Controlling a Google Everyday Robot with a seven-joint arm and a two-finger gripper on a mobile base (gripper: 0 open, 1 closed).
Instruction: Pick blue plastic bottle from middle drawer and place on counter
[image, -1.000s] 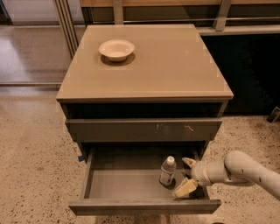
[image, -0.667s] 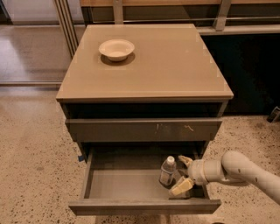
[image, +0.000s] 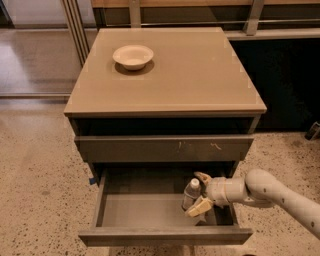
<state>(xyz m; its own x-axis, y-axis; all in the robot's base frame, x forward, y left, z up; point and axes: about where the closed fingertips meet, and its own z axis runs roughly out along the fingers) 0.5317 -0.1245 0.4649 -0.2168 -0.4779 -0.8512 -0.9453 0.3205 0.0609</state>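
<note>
The white arm (image: 280, 192) comes in from the 4 o'clock corner of the view. It runs low and nearly level toward 9 o'clock, over the right wall of the middle drawer (image: 145, 210). Its rounded elbow sits just outside the drawer at 3 o'clock. The short, thick wrist points inward over the grey floor, slightly lower than the elbow.

The hand (image: 195, 194) is inside the drawer, in its right half, with its two tan fingers (image: 200, 207) spread wide. One finger lies on the 12 o'clock side and the other on the 6 o'clock side of the blue plastic bottle (image: 190, 196). The bottle stands between them, so the hand brackets it without being closed on it. I cannot tell whether either pad touches the plastic.

The bottle stands upright on the drawer floor with its white cap on top. It is at about 3 o'clock within the drawer, near the right wall and nearer the front panel than the back.

The middle drawer is pulled well out, and the scratched drawer front (image: 165, 148) above it is shut.

On the tabletop (image: 195, 75), a pale bowl (image: 133, 56) sits toward 10 o'clock, well apart from the arm.
</note>
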